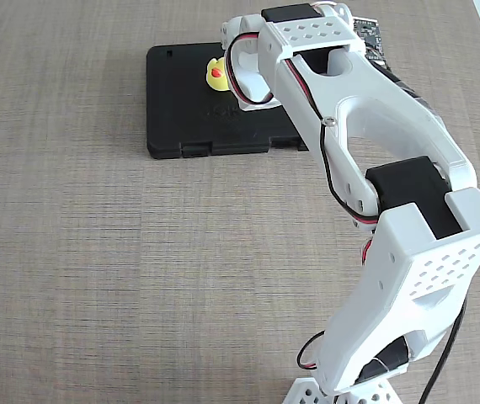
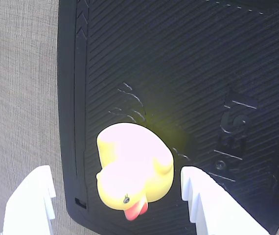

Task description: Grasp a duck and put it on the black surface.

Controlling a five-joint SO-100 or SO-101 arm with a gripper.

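The yellow duck (image 1: 216, 74) sits on the black surface (image 1: 181, 101), a flat black case at the top of the fixed view, with my gripper (image 1: 238, 71) right over it and partly covering it. In the wrist view the duck (image 2: 134, 169) lies on the ribbed black case (image 2: 178, 73) near its edge, red beak pointing down the frame. My gripper (image 2: 114, 176) is open. Its white fingers (image 2: 29, 205) stand on either side of the duck with a visible gap on each side.
The case lies on a wood-grain table (image 1: 97, 252). The white arm reaches from its base (image 1: 333, 391) at the lower right across to the case. A small circuit board (image 1: 371, 38) shows behind the arm at the top.
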